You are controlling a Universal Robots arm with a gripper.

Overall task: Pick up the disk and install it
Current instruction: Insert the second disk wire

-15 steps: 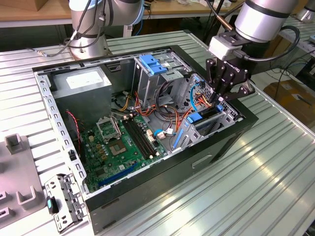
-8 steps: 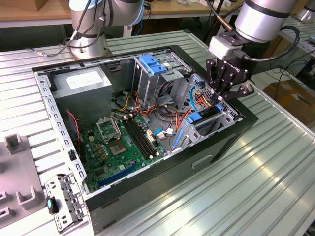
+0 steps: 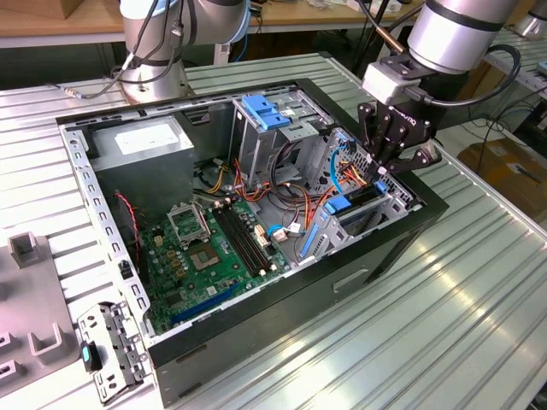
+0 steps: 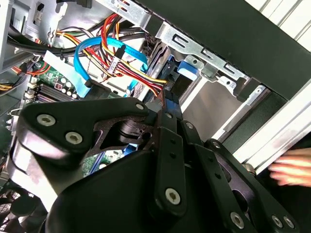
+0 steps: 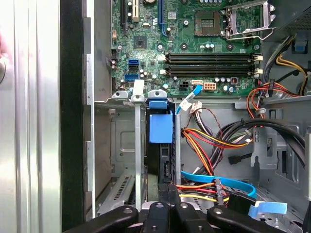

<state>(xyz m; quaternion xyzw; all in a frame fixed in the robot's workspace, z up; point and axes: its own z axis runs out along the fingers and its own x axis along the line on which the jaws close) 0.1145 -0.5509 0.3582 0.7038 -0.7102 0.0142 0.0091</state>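
The disk (image 3: 359, 199) stands on edge inside the drive bay at the exterior view's right end of the open computer case (image 3: 256, 333). In the first wrist view it is a narrow black slab (image 5: 161, 158) with a blue tab on its far end. My gripper (image 3: 382, 175) hangs straight over the bay, its black fingers drawn together at the disk's near end. The second wrist view has the fingers (image 4: 167, 127) meeting beside a blue part of the disk (image 4: 167, 101). The rest of the disk is hidden down in the bay.
Red, yellow and blue cables (image 3: 299, 184) crowd beside the bay. A blue-handled drive cage (image 3: 269, 111), a grey power supply box (image 3: 141, 141) and the green motherboard (image 3: 214, 243) sit in the case. A person's hand (image 4: 291, 171) rests outside the case wall. Grey fixtures (image 3: 26, 256) lie at the exterior view's left.
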